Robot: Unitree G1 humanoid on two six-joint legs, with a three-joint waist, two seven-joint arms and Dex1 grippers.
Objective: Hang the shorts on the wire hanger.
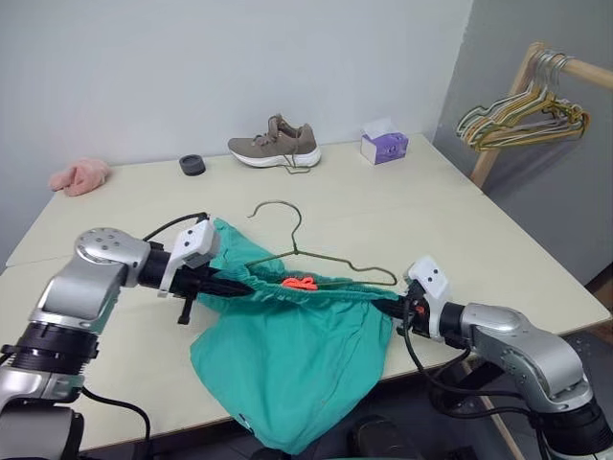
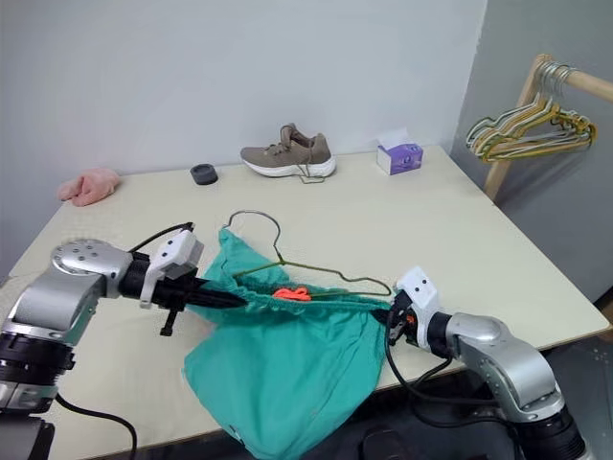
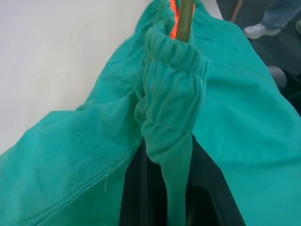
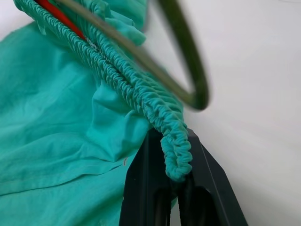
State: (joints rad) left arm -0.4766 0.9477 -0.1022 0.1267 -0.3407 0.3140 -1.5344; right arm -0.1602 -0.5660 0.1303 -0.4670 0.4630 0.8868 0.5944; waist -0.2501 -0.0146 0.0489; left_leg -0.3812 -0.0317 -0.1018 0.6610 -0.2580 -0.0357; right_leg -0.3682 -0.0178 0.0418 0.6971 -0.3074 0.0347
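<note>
- Left gripper (image 1: pixel 228 285) is clamped on one end of the gathered waistband of the shorts (image 1: pixel 287 369); right gripper (image 1: pixel 395 307) pinches the opposite end.
- Between the two grippers the waistband stretches taut; the soft, light fabric sags below them over the table (image 1: pixel 460 220) edge.
- Partly inside the waistband opening lies the wire hanger (image 1: pixel 316 257): thin, probably springy and easily nudged.
- Best hold, I judge: the thick elastic band, not the slippery cloth.

Matt teal cloth shorts (image 1: pixel 287 359), gathered waistband; thin dull wire hanger (image 1: pixel 330 259); smooth matt pale table (image 1: pixel 498 240); wooden rack (image 1: pixel 508 115) upper right.
</note>
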